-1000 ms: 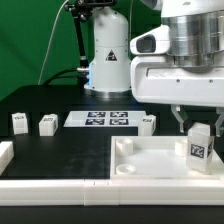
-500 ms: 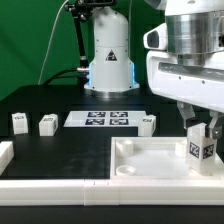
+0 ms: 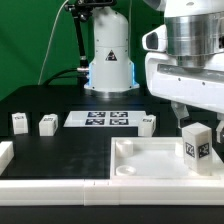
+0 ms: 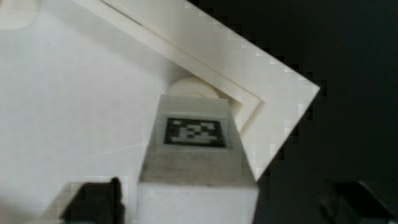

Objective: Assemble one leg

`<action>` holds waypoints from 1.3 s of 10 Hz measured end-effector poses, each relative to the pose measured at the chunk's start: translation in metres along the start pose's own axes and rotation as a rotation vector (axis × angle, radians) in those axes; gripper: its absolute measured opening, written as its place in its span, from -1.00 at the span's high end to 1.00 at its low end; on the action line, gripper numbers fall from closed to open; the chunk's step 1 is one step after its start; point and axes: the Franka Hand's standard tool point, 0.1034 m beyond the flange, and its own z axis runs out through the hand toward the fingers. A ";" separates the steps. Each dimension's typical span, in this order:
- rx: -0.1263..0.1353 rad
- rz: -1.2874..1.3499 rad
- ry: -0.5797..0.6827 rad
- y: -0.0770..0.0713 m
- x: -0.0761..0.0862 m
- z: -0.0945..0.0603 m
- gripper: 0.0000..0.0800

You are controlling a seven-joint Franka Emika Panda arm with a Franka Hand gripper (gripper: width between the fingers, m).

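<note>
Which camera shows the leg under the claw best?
The wrist view: the leg fills mid-frame, its marker tag facing the camera, its far end at the raised corner of the tabletop. The exterior view shows it small near that view's right edge, upright on the tabletop below the open claw.

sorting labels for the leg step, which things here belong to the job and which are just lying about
In the job: small white plastic leg with a square marker tag, large flat white square tabletop, gripper.
Lying about: three other white tagged legs, thin flat white marker board.
</note>
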 end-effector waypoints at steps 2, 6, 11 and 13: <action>-0.004 -0.242 0.000 0.000 -0.002 0.001 -0.59; -0.008 -0.647 -0.005 0.003 0.000 0.006 -0.62; -0.010 -1.106 -0.007 0.004 0.001 0.007 -0.62; -0.008 -1.139 -0.008 0.004 0.000 0.007 -0.39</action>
